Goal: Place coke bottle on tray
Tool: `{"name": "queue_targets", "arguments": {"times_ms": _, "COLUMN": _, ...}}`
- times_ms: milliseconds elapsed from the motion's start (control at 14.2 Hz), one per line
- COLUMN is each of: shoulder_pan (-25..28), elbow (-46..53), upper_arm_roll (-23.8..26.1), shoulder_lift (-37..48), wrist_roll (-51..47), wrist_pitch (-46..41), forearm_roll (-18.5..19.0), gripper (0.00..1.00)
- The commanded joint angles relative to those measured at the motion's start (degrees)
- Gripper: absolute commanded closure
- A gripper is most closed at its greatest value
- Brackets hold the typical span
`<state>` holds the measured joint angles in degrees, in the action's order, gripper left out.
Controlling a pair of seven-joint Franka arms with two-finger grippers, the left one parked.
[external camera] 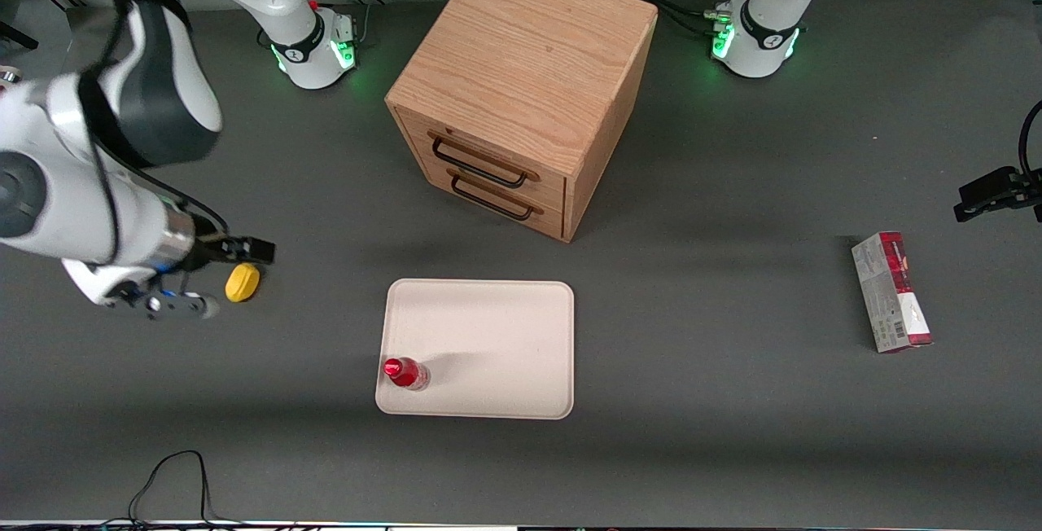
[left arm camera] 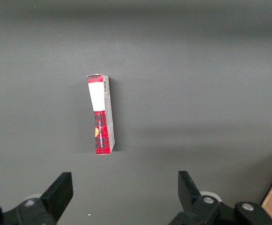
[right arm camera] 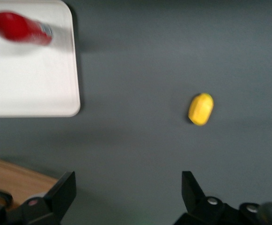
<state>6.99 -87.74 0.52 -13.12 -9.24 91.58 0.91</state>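
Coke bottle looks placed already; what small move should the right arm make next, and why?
Probably just retreat a little farther and stop. The coke bottle stands upright on the tray, near the corner closest to the front camera, with nothing gripping it. The tool is open and empty, off the tray toward the working arm's end, above bare table near the yellow lump. No regrasp seems needed.

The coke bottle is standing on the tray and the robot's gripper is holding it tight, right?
Not quite. The coke bottle does stand on the tray, but the gripper isn't holding it: it is open and empty, off the tray toward the working arm's end, by the yellow lump. The front view shows this.
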Motion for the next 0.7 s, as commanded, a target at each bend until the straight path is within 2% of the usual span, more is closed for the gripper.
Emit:
{"name": "queue_targets", "arguments": {"times_ms": 0, "shoulder_pan": -0.1, "elbow": -14.3, "upper_arm_roll": -3.4, "shoulder_lift": 14.2, "wrist_roll": 7.2, "wrist_pitch": 2.2, "forearm_roll": -1.8, "gripper": 0.00}}
{"name": "queue_targets", "arguments": {"times_ms": 281, "shoulder_pan": 0.1, "elbow": -20.0, "upper_arm_roll": -5.0, "shoulder_lift": 21.8, "wrist_roll": 9.0, "wrist_pitch": 2.8, "forearm_roll": -1.8, "gripper": 0.00}}
{"name": "queue_targets", "arguments": {"times_ms": 422, "shoulder_pan": 0.0, "elbow": -18.1, "upper_arm_roll": -5.1, "shoulder_lift": 20.7, "wrist_roll": 8.9, "wrist_pitch": 2.1, "forearm_roll": -1.8, "gripper": 0.00}}
{"name": "queue_targets", "arguments": {"times_ms": 633, "shoulder_pan": -0.1, "elbow": -16.0, "upper_arm_roll": -2.6, "shoulder_lift": 19.0, "wrist_roll": 8.9, "wrist_pitch": 2.0, "forearm_roll": -1.6, "gripper": 0.00}}
